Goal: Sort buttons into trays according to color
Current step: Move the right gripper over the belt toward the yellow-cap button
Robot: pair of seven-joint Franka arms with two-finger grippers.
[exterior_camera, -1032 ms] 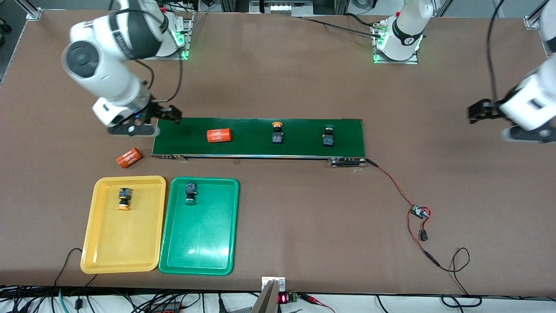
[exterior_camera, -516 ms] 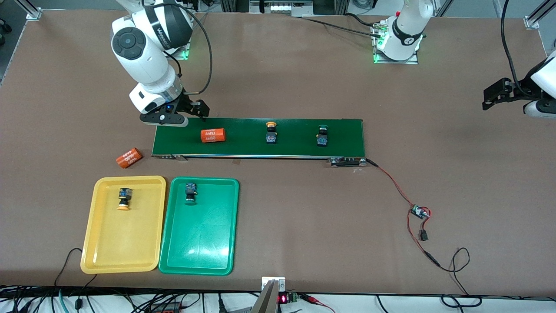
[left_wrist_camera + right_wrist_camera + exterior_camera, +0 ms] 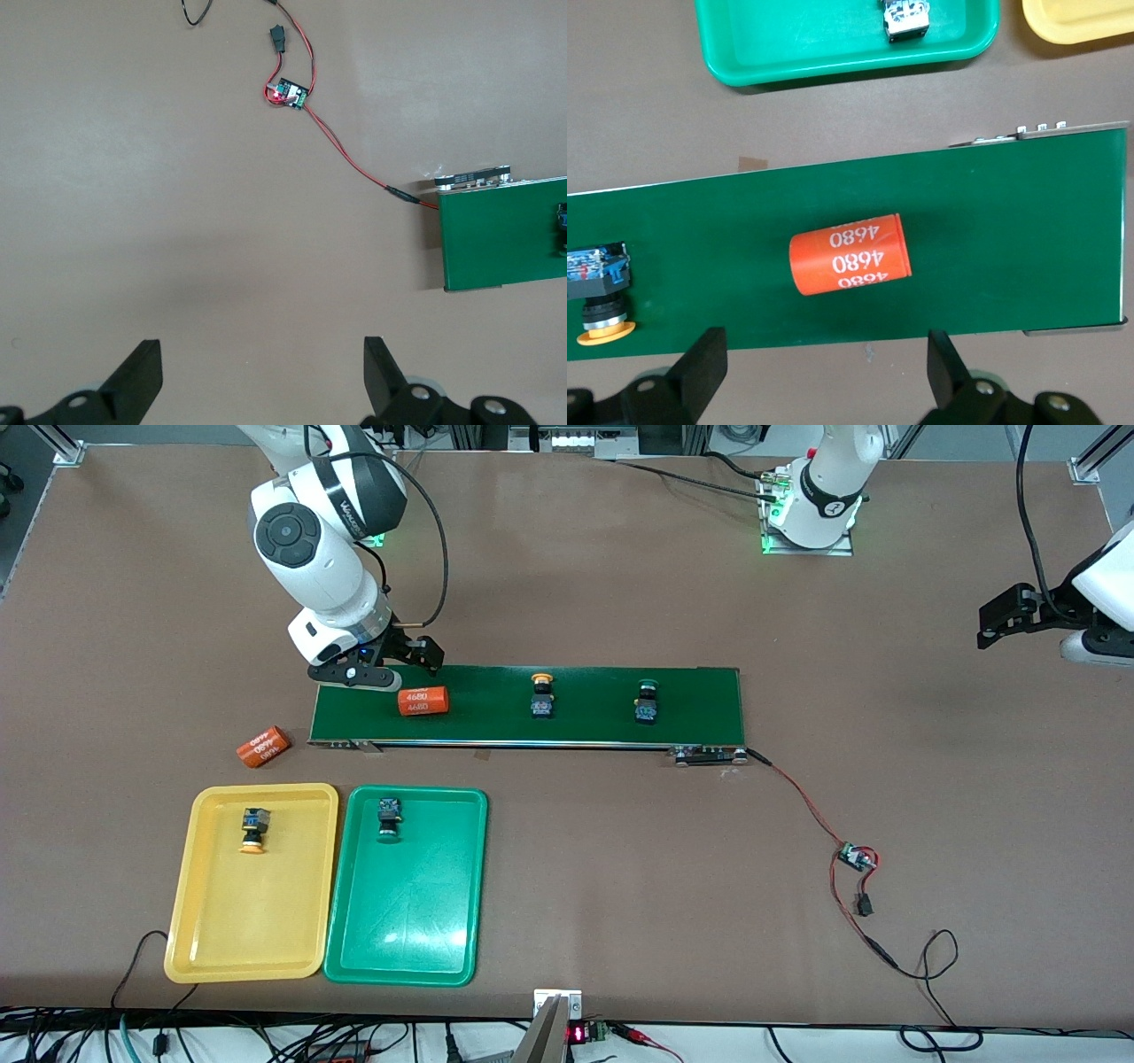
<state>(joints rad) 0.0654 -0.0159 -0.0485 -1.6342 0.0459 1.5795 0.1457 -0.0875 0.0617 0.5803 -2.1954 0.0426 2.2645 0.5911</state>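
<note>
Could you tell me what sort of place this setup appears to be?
Most likely a robotics lab bench mocked up as a sorting line: a short green conveyor belt wired to a bare circuit board, colour-matched yellow tray and green tray, and aluminium framing at the table's edges.

Brown table [image 3: 567, 584]; aluminium frame posts [image 3: 66, 447] at corners.

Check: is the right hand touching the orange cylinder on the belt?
Apart. In the right wrist view the open right hand has belt showing between its fingers and the orange cylinder.
</note>
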